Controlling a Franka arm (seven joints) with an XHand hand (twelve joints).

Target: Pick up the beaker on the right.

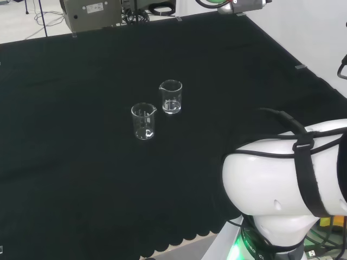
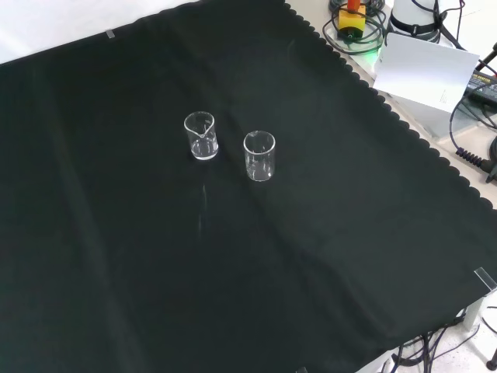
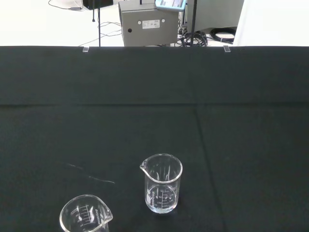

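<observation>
Standing upright on the black cloth [image 1: 81,173] of the bench, two clear beakers are being shown just beside each other, apart, one holding a little clear liquid and the other empty. In the head view the beaker on the right [image 1: 171,97] is sitting slightly farther off than the other beaker [image 1: 143,121]. Whether the hand is wide or narrow cannot be told. The approach is best being made from the open side, away from the neighbour, so nothing is being knocked.
</observation>
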